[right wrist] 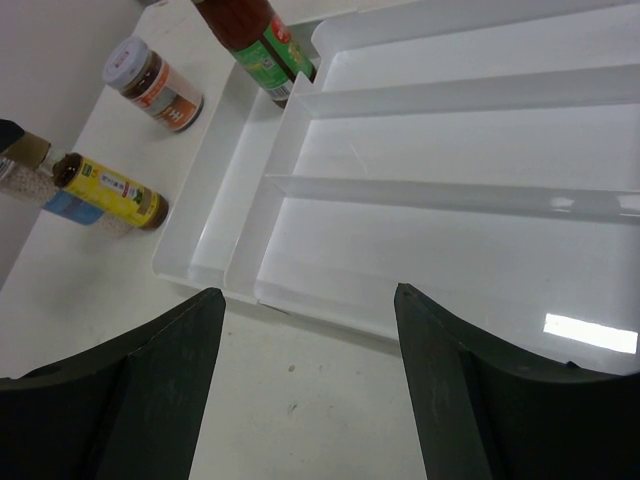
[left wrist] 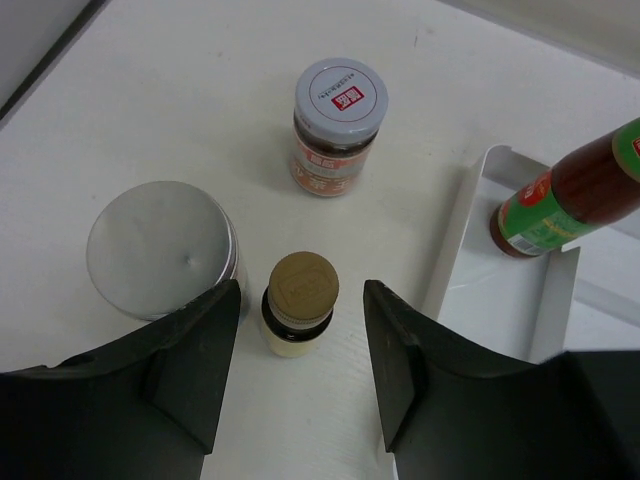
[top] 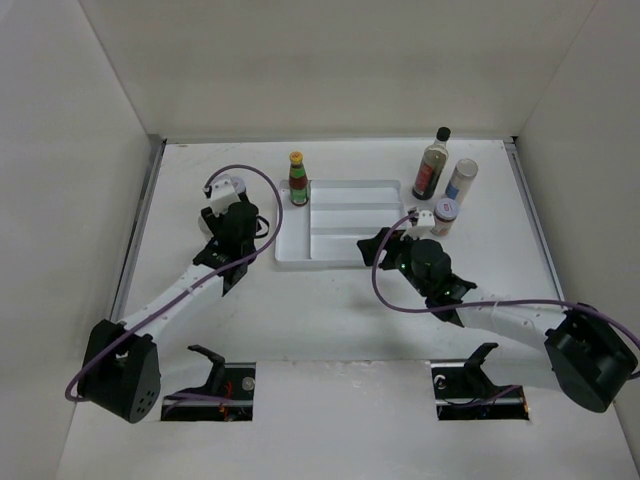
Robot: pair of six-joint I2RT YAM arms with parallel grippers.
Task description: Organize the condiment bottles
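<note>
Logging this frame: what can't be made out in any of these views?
- Top view: the left end effector hides the tan-capped bottle and silver-lidded jar below it.
- Left wrist view: the red sauce bottle has its cap cut off by the right edge.
- Right wrist view: the same bottle's top runs past the upper edge, and the tall dark bottle is out of frame.
- All views: label text is too small to read.

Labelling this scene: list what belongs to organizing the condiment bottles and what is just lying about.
Job: yellow-capped red-green bottle; dark black-capped bottle; blue-labelled bottle; short jar; red-labelled white-lidded jar; silver-lidded jar; brown-capped bottle.
Lying about: white divided tray.
</note>
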